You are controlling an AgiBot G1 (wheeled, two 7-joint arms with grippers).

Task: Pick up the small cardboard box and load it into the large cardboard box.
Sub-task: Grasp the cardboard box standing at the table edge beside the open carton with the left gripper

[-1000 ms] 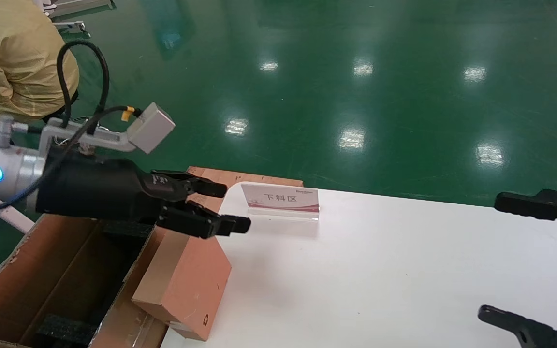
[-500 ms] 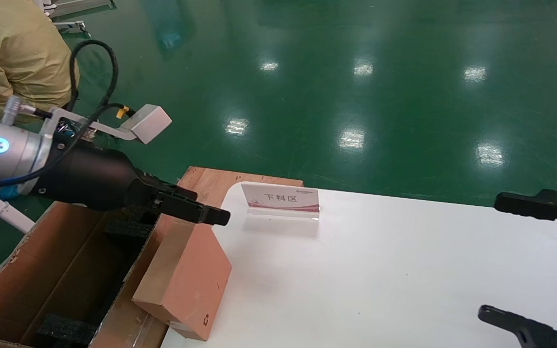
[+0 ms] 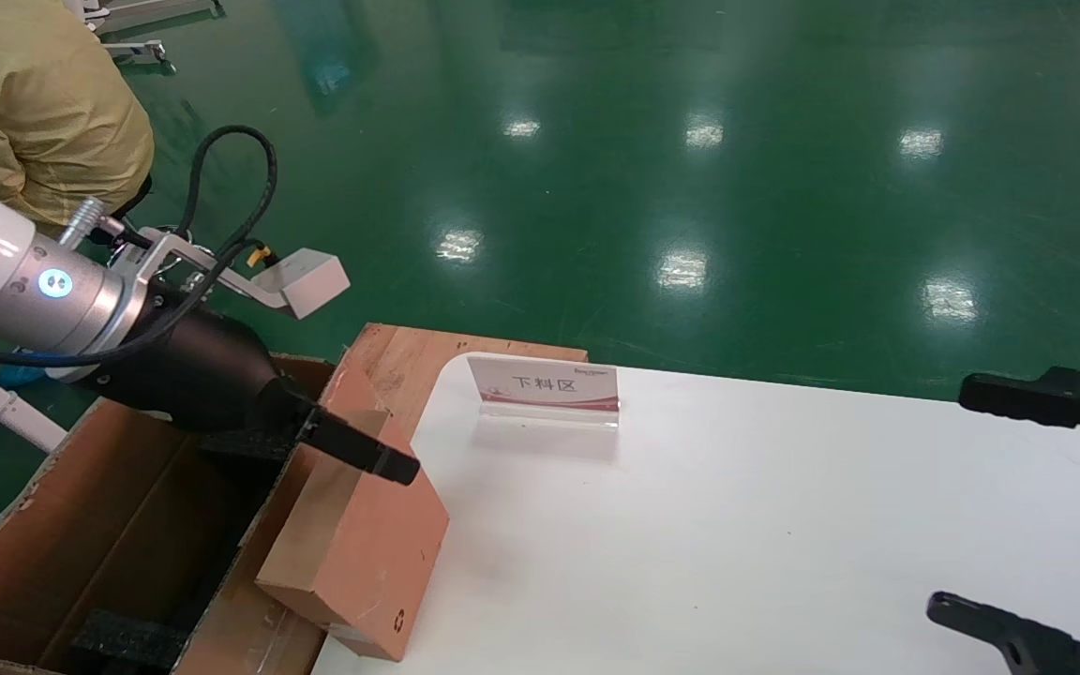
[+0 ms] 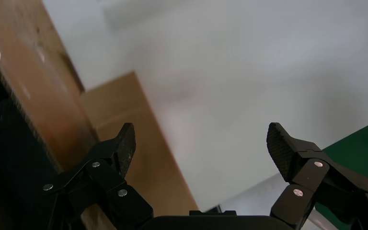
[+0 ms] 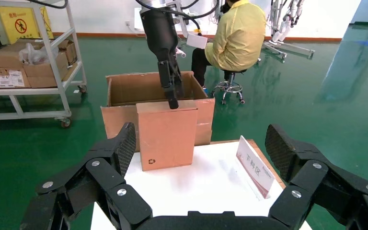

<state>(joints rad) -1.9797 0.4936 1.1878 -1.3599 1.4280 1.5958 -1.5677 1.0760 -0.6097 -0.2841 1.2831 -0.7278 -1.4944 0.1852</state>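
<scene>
Small cardboard box (image 3: 362,553) first: plain, smooth, reddish-brown, standing on end at the white table's (image 3: 737,525) left edge, a tiny dark symbol near its lower corner, leaning close against the large cardboard box (image 3: 109,525). That big carton at far left is rough brown corrugated board with tall flaps, and black foam blocks (image 3: 123,642) sit down inside it. Now the left gripper (image 3: 367,455) is right at the small box's top edge, its black textured fingers (image 4: 124,146) spread wide in the wrist view, gripping nothing. Moving right, a glossy sign stand (image 3: 545,389) with red print sits on the table. Far right, the right gripper (image 3: 1046,511) hovers over the table's edge, jaws splayed apart, empty.
</scene>
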